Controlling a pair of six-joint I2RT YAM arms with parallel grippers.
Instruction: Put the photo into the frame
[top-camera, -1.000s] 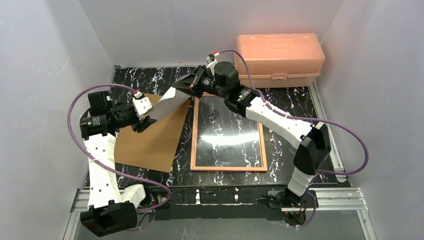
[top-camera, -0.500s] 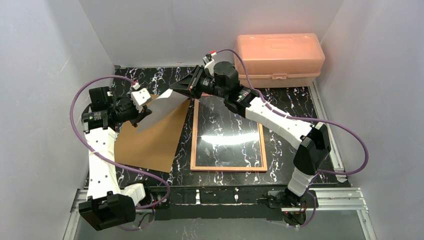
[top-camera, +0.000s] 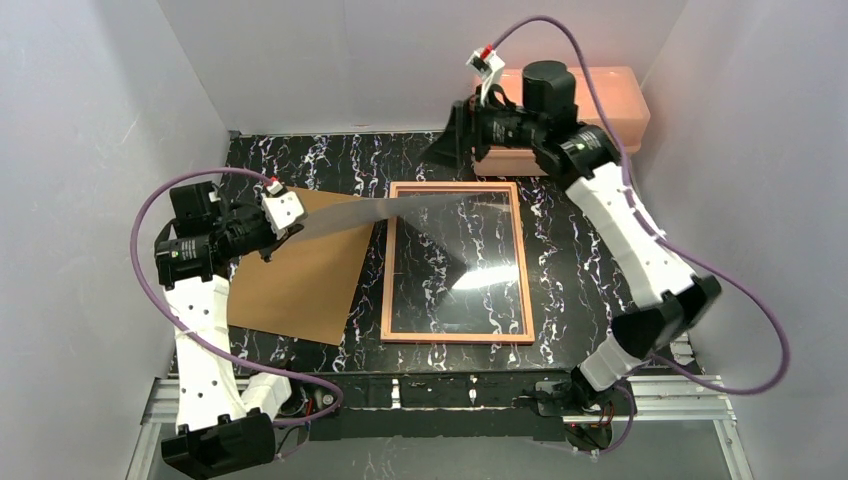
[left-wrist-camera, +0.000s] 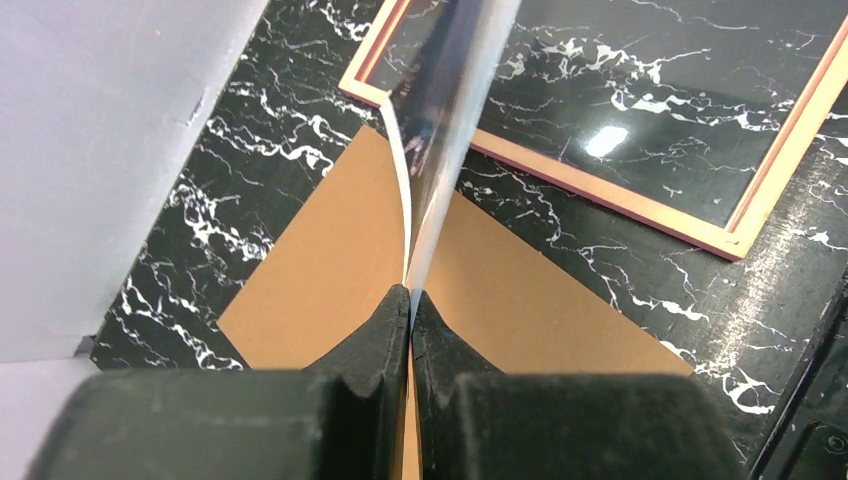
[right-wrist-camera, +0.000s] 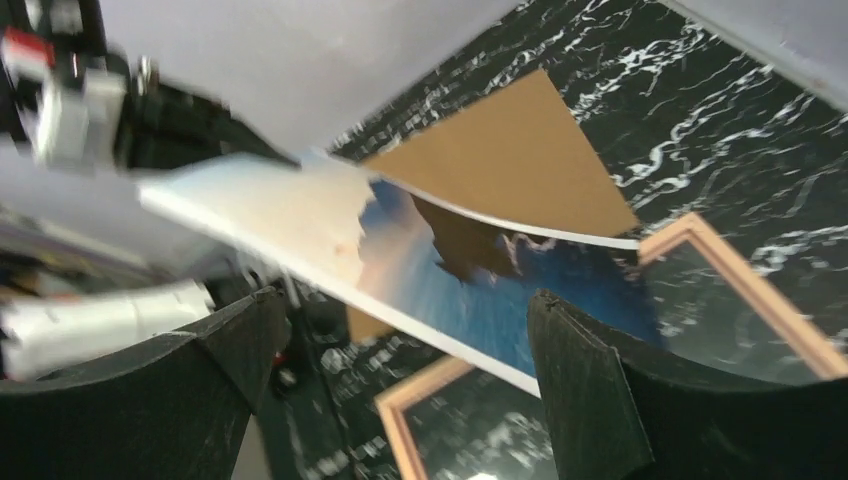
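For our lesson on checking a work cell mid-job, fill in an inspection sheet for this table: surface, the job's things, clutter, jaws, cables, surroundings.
Surface: black marble-patterned table, no spills seen.
Job's things: the photo is held off the table by one end, its free end over the far part of the frame. The frame lies flat with only a clear pane in it.
Clutter: brown backing board flat to the left of the frame; peach box at the far right.
Jaws: left jaws shut on the photo's edge; right jaws wide open, raised near the box, holding nothing.
Cables: purple cables loop beside both arms, clear of the photo.
Surroundings: plain pale walls on three sides.
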